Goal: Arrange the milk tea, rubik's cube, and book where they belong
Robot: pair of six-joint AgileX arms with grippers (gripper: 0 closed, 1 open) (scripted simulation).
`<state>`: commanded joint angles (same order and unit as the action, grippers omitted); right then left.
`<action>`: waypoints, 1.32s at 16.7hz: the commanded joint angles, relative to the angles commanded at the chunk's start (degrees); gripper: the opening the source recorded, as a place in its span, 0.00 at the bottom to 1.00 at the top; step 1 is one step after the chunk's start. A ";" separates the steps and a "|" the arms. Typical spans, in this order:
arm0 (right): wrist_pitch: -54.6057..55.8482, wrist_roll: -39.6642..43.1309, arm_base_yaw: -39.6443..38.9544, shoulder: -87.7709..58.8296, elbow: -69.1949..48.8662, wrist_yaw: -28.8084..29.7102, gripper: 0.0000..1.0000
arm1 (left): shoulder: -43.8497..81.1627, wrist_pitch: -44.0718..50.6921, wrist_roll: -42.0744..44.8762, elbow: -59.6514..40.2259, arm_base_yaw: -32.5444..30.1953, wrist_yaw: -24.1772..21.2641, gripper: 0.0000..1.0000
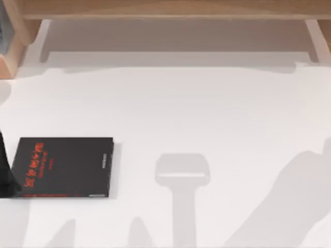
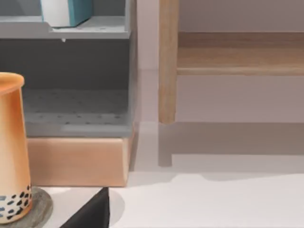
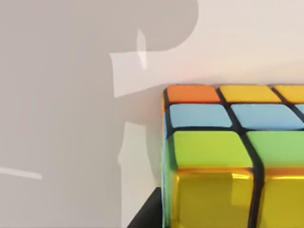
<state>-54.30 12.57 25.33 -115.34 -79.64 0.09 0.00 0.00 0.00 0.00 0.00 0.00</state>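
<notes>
Milk tea [image 2: 10, 152], an orange cup with dark pearls printed near its base, stands upright on a round grey coaster [image 2: 40, 209] in the left wrist view, just in front of a shelf unit with a pale wooden plinth [image 2: 78, 161] and grey compartments [image 2: 71, 109]. On the upper grey ledge sits a box-like item, its light-blue side and white edge showing. A black book [image 1: 64, 166] with red characters lies flat on the white table [image 1: 207, 113] near the top view's left edge; it is one of the task's things. The rubik's cube [image 3: 228, 152] sits very close under the right wrist camera, with orange, blue, green and yellow tiles facing it, resting on or just above the table surface; whether it is being carried cannot be told. Neither arm's fingers can be seen clearly, so it cannot be told whether the left or the right pincer is spread, pressed together or holding anything. Judging by this, the cup seems settled, the book is still to be put away, and the cube is the step in hand: the right arm would next need a secure grasp and a carry toward wherever the cube belongs.
</notes>
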 joint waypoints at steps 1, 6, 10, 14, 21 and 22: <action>0.00 0.00 0.00 0.00 0.00 0.00 0.02 | 0.00 0.00 0.00 0.00 0.00 0.00 1.00; 0.00 0.00 0.00 0.00 0.00 0.00 0.00 | 0.00 0.00 0.00 0.00 0.00 0.00 1.00; -0.02 -0.06 -0.04 0.12 -0.05 0.03 0.00 | 0.00 0.00 0.00 0.00 0.00 0.00 1.00; -3.27 0.00 -0.02 1.10 -2.14 0.02 0.00 | 0.00 0.00 0.00 0.00 0.00 0.00 1.00; -6.01 -0.16 -0.13 2.03 -4.04 0.08 0.00 | 0.00 0.00 0.00 0.00 0.00 0.00 1.00; -5.38 -0.67 -0.79 2.54 -4.10 0.61 0.00 | 0.00 0.00 0.00 0.00 0.00 0.00 1.00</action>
<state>-59.68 11.90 24.54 -112.80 -83.75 0.70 0.00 0.00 0.00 0.00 0.00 0.00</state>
